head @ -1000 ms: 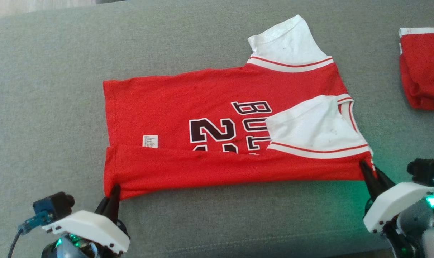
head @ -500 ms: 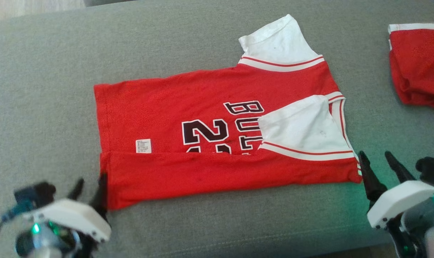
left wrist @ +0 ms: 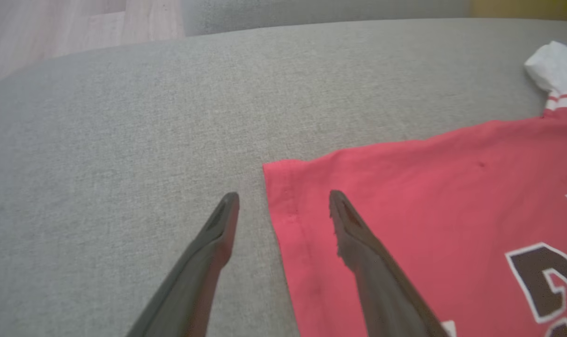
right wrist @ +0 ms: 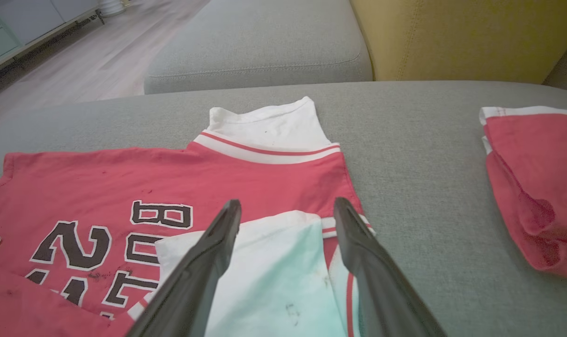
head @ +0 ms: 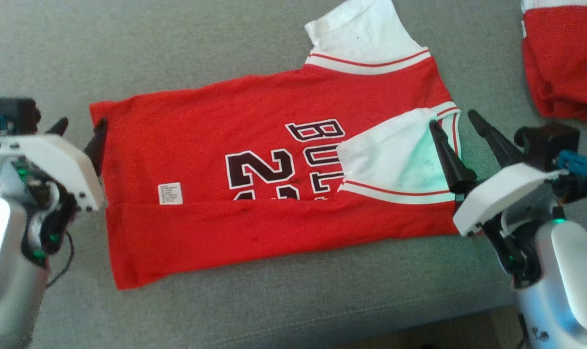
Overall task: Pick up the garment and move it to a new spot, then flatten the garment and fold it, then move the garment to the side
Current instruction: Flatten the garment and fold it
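While the red jersey (head: 274, 160) lies spread flat across the grey sofa seat (head: 201, 43), nothing is gripped by either end effector. The left end effector (head: 82, 123) is seen with its two dark fingers spread wide, held right at the jersey's hem end. In the left wrist view one finger is over bare cushion and the other over red fabric, with the hem corner between them. Whether the cloth is actually touched can't be told. The right end effector (head: 452, 118) is likewise spread wide and empty, held over the shoulder end. One of its fingers is above the white sleeve (head: 390, 160) that's folded in onto the chest, and the other is near the jersey's edge. The near long side is folded up over the bottom of the dark number and lettering, and a small white label (head: 170, 193) is visible just above that fold. The far white sleeve (head: 361, 34) is laid out flat, pointing away. A second red garment (head: 564, 58) is bunched on the same seat, well apart to the right.
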Available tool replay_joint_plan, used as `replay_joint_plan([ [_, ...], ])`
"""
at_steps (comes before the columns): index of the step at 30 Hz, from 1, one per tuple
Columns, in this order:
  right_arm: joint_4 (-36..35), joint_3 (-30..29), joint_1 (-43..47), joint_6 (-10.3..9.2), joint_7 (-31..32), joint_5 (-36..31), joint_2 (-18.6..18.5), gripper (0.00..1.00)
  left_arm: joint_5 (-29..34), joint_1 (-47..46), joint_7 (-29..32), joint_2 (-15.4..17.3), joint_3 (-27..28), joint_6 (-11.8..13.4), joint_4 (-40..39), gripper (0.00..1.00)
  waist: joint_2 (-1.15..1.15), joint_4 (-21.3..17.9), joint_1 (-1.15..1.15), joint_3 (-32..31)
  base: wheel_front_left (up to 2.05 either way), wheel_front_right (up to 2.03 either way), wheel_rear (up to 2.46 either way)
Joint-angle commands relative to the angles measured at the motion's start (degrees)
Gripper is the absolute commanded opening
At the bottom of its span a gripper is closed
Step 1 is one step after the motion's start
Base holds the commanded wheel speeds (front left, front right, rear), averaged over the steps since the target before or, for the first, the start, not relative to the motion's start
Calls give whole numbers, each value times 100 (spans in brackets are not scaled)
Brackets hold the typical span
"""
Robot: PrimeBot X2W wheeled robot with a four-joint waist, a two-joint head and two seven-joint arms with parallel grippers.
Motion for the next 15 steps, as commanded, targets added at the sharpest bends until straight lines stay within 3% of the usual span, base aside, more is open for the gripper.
replay_joint_plan([
  [1, -123, 175, -198, -5, -88, 59, -129, 100, 53, -398, 83, 293, 206, -46, -36, 100, 0, -93, 0, 140, 0, 0, 0],
  [15, 259, 629, -851, -5, -333, 186, -289, 100, 249, -1471, 555, 515, -94, -335, 1087, 100, 0, -286, 0, 496, 0, 0, 0],
])
